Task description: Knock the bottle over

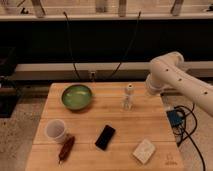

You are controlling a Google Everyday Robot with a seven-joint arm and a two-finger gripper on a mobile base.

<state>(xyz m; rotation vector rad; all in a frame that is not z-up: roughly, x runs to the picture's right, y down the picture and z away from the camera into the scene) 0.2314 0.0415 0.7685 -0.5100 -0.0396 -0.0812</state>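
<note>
One bottle stands upright on my wooden table, toward the back edge and to the right of the green bowl. The white arm bends in from the right, and its lower end hangs near the bottle with a clear gap between them. The gripper must sit somewhere at that end, but I cannot pick it out; it is almost closed and holds nothing. Nearer me lie a white cup and a black phone.
</note>
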